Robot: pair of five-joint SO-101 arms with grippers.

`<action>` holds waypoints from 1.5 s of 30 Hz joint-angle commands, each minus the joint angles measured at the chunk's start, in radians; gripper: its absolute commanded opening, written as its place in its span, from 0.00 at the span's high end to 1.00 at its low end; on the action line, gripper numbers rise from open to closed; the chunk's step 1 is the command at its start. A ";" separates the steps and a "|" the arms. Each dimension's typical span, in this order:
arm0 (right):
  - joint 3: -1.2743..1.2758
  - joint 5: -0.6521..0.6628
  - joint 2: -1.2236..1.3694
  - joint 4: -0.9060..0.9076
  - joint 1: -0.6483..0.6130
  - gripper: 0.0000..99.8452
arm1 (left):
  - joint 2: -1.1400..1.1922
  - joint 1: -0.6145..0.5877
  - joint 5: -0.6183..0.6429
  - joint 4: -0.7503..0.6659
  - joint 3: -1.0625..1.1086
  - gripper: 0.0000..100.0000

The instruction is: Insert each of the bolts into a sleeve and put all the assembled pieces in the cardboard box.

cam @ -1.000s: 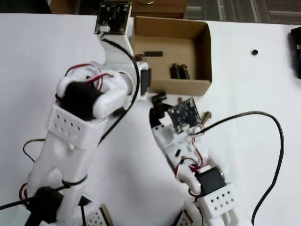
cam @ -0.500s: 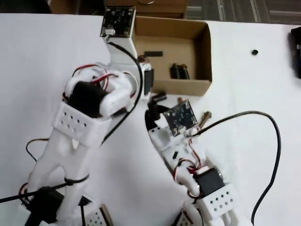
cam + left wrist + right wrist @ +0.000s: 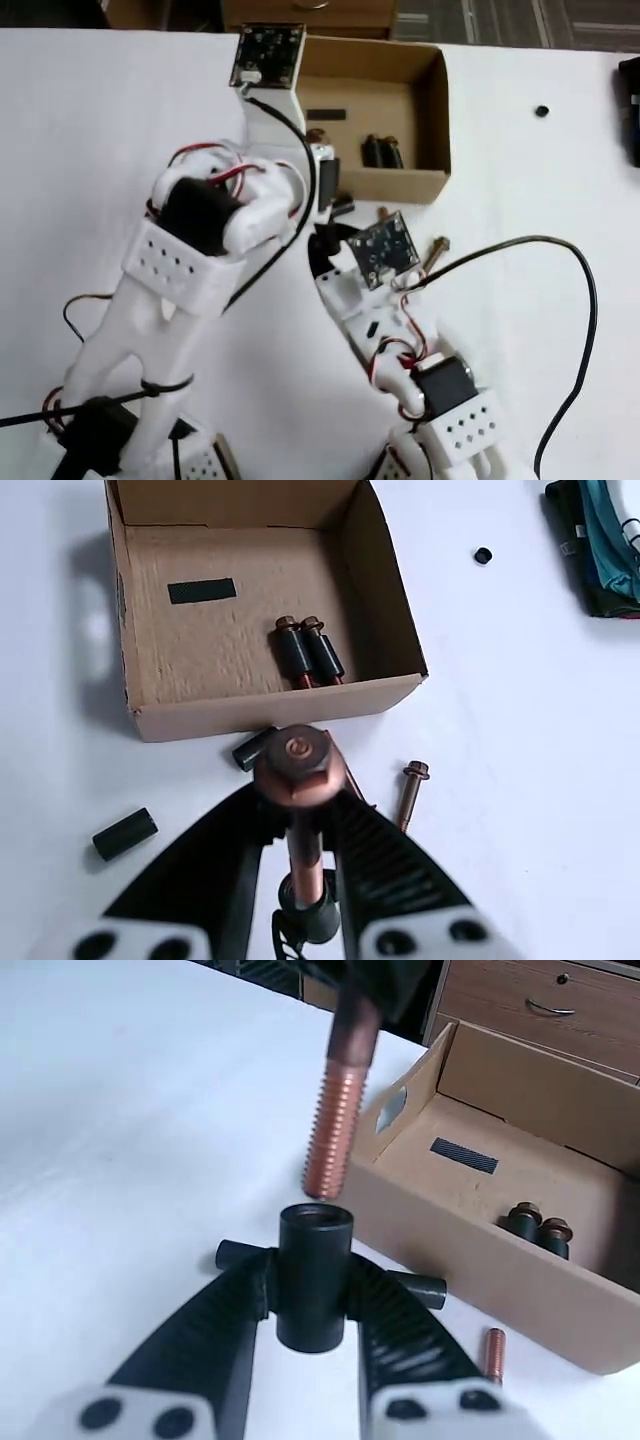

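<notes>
Overhead, the cardboard box (image 3: 400, 70) sits upper centre, two assembled pieces (image 3: 381, 152) inside. Left wrist: left tool (image 3: 306, 825) clamped on a bolt (image 3: 297, 765). Right wrist: right tool (image 3: 311, 1305) grips an upright sleeve (image 3: 313, 1260), the bolt's tip just above it.

Shiny coppery metal bolt (image 3: 338, 1130), matt black sleeve (image 3: 313, 1275), plain brown cardboard box (image 3: 270, 708)
</notes>
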 commanded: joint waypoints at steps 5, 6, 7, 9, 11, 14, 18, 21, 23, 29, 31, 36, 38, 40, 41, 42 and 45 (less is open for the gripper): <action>-0.008 -0.008 -0.033 -0.002 0.002 0.98 | -0.049 0.005 0.003 0.002 -0.005 0.98; -0.008 -0.008 -0.033 -0.005 0.002 0.98 | -0.049 0.005 0.003 0.002 -0.005 0.98; -0.008 -0.008 -0.033 -0.005 0.002 0.98 | -0.049 0.005 0.005 0.002 -0.005 0.98; -0.008 -0.008 -0.033 -0.007 0.002 0.98 | -0.049 0.011 0.008 0.002 -0.005 0.98; -0.011 -0.008 -0.033 -0.007 0.002 0.98 | -0.049 0.009 0.008 0.002 -0.005 0.98; -0.012 -0.008 -0.033 -0.007 0.004 0.98 | -0.049 0.009 0.008 0.002 -0.004 0.98; -0.012 -0.008 -0.033 -0.015 0.005 0.98 | -0.048 0.011 0.009 0.002 -0.004 0.98; -0.014 -0.008 -0.033 -0.021 0.016 0.98 | -0.048 0.012 0.009 0.002 -0.004 0.98; -0.014 -0.008 -0.033 -0.024 0.016 0.98 | -0.046 0.012 0.011 0.002 -0.004 0.98; -0.014 -0.008 -0.039 -0.030 0.015 0.98 | -0.041 0.012 0.011 0.003 -0.002 0.98; -0.014 -0.008 -0.070 -0.030 0.015 0.98 | -0.041 0.012 0.011 0.002 -0.002 0.98; -0.008 -0.006 -0.122 -0.005 0.015 0.98 | -0.046 0.014 0.012 -0.021 0.033 0.98; -0.008 -0.006 -0.124 -0.001 0.015 0.98 | -0.049 0.029 0.026 -0.040 0.061 0.98; -0.006 -0.006 -0.125 -0.001 0.015 0.98 | -0.049 0.046 0.038 -0.041 0.068 0.98; -0.006 -0.006 -0.125 -0.004 0.016 0.98 | -0.049 0.058 0.038 -0.043 0.068 0.98; -0.006 -0.006 -0.125 -0.005 0.016 0.98 | -0.049 0.064 0.038 -0.043 0.065 0.98; -0.006 -0.006 -0.125 -0.007 0.024 0.98 | -0.049 0.072 0.038 -0.037 0.065 0.98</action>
